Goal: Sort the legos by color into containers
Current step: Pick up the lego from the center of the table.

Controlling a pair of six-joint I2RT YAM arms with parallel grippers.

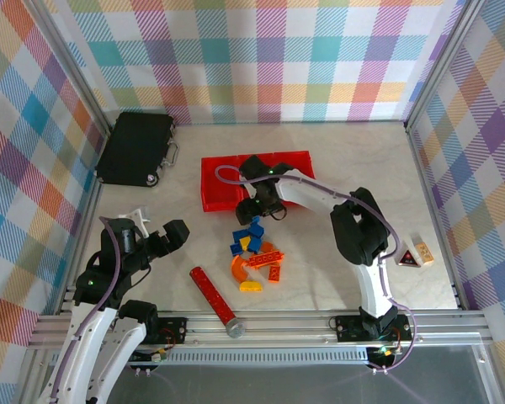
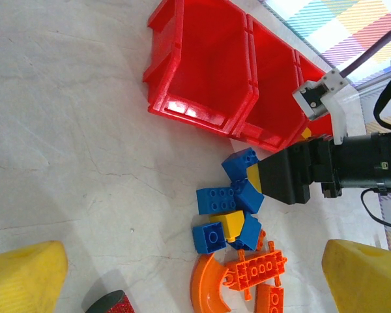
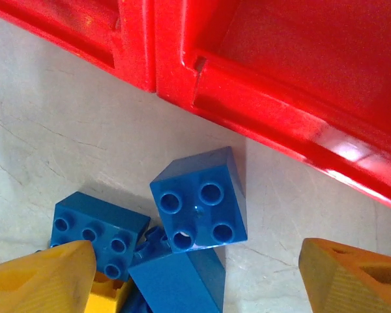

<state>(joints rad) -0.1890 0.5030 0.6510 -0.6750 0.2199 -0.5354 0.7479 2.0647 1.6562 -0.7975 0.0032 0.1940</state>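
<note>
The legos (image 1: 256, 253) lie in a loose pile of blue, yellow and orange pieces on the table, just in front of the containers (image 1: 257, 179), three joined red bins. My right gripper (image 1: 254, 214) hangs open over the pile's far end. A blue four-stud brick (image 3: 199, 199) sits on the table between its yellow fingertips (image 3: 39, 280), touching neither. My left gripper (image 2: 195, 280) is open and holds nothing. It hovers to the left of the pile, with an orange arch (image 2: 208, 287) and blue bricks (image 2: 215, 199) ahead of it. The near bin (image 2: 205, 65) looks empty.
A black case with a handle (image 1: 135, 148) lies at the back left. A long red cylinder with a grey end (image 1: 215, 300) lies near the front edge, left of the pile. A small triangular block (image 1: 414, 255) sits by the right wall.
</note>
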